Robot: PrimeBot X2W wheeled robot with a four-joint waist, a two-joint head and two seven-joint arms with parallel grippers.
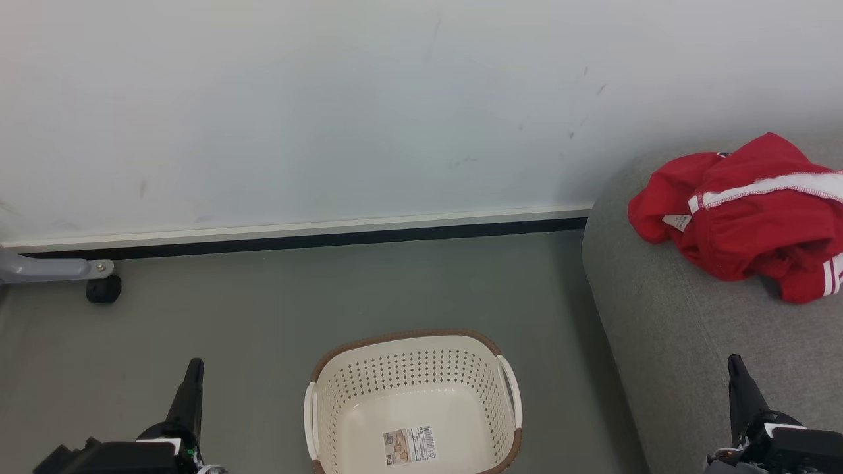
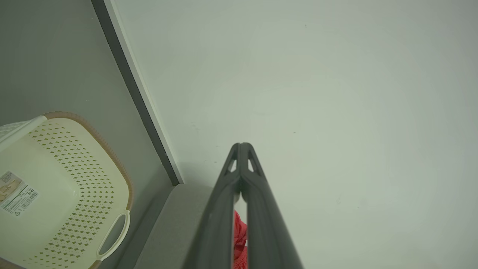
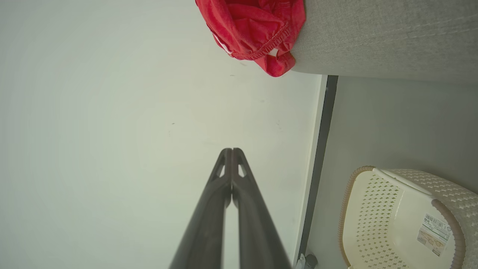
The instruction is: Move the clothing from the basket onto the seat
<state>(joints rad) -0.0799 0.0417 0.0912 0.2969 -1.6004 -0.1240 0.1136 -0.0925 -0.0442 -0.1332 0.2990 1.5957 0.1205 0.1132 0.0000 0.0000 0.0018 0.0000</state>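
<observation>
Both tools are pressed together and pinch nothing. The left tool point(image 1: 195, 362) stands left of the basket point(image 1: 408, 334). The right tool point(image 1: 734, 359) stands right of it, against the near part of the seat point(image 1: 658, 316). The clothing point(image 1: 744, 217) lies in a crumpled heap on the seat, well ahead of the right tool.

The basket looks empty, so the step in hand is, I judge, a check and a clean finish. Leave the heap alone, and if you move the right tool, lift it clear of the fabric rather than drag across it.

The heap runs off the head view's edge, so you cannot tell whether it is one garment or two. The basket's near wall is cut off too.
</observation>
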